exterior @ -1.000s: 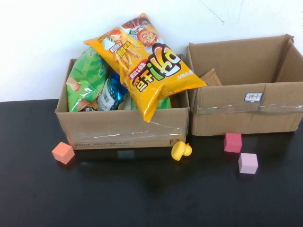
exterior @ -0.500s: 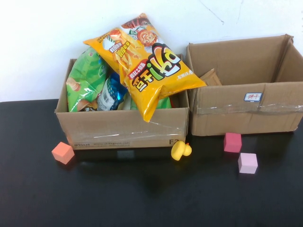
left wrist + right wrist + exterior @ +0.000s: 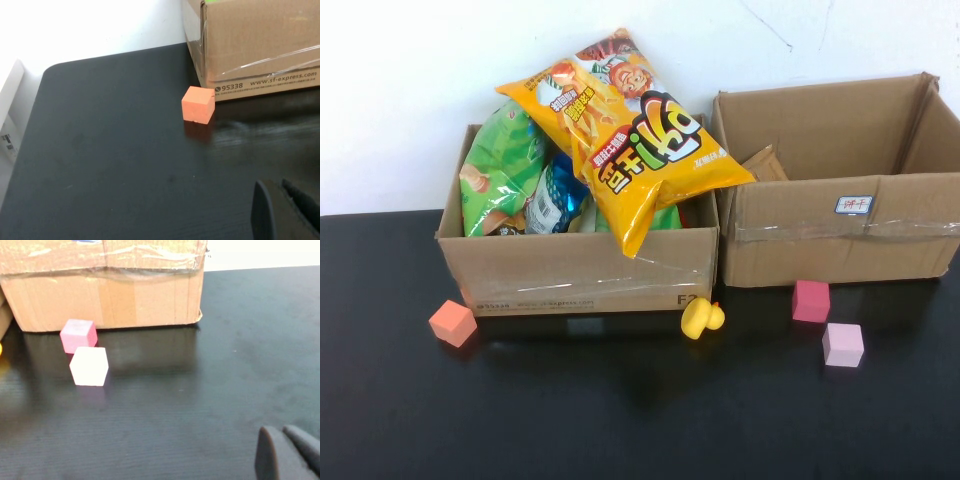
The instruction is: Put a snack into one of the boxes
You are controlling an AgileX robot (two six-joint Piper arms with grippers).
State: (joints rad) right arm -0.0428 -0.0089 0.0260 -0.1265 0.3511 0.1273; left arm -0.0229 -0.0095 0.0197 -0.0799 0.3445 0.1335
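Observation:
Two brown cardboard boxes stand side by side at the back of the black table. The left box [image 3: 580, 275] is full of snack bags. A large orange snack bag [image 3: 630, 135] lies on top and hangs over its front rim, beside a green bag [image 3: 500, 170] and a blue-silver bag [image 3: 552, 200]. The right box [image 3: 840, 245] carries a small white label [image 3: 855, 205], and no snack shows in it. Neither gripper shows in the high view. My left gripper [image 3: 280, 200] is shut and empty, high over the table near the left box [image 3: 260, 45]. My right gripper [image 3: 282, 440] is shut and empty in front of the right box [image 3: 100, 295].
An orange cube [image 3: 453, 323] lies by the left box's front corner and also shows in the left wrist view [image 3: 198, 104]. A yellow duck [image 3: 701, 318] sits in front of the left box's right corner. A pink cube [image 3: 811, 301] and a pale pink cube [image 3: 843, 345] lie before the right box.

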